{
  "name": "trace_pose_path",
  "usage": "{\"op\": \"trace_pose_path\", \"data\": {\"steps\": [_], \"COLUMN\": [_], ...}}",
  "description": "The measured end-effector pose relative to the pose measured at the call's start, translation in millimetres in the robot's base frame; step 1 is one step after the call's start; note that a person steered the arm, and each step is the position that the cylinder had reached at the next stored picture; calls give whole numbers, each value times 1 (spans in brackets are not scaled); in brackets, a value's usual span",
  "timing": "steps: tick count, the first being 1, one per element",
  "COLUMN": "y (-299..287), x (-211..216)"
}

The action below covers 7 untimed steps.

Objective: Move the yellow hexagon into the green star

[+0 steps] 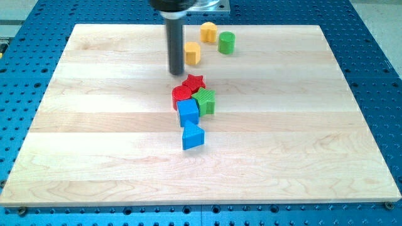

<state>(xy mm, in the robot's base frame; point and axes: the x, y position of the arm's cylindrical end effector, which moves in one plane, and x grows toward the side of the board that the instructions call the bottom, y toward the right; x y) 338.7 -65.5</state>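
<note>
The yellow hexagon [193, 53] lies near the view's top centre. The green star [205, 101] lies lower, at the right side of a tight cluster, touching a red star [195, 82], a rounded red block [181, 94] and a blue cube [188, 112]. My tip [176, 73] stands just left of and slightly below the yellow hexagon, close to it, and just above-left of the red star. The rod hides a strip of board behind it.
A second yellow block [208, 30] and a green cylinder [227, 43] lie above-right of the hexagon. A blue wedge-like block [193, 136] lies below the blue cube. The wooden board [81, 144] rests on a blue perforated table.
</note>
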Motion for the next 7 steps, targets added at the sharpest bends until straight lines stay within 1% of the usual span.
{"op": "trace_pose_path", "data": {"steps": [1, 2, 3, 4, 5, 6, 7], "y": [6, 72, 155, 114, 152, 219, 224], "x": [-44, -36, -12, -26, -40, -36, 3]}}
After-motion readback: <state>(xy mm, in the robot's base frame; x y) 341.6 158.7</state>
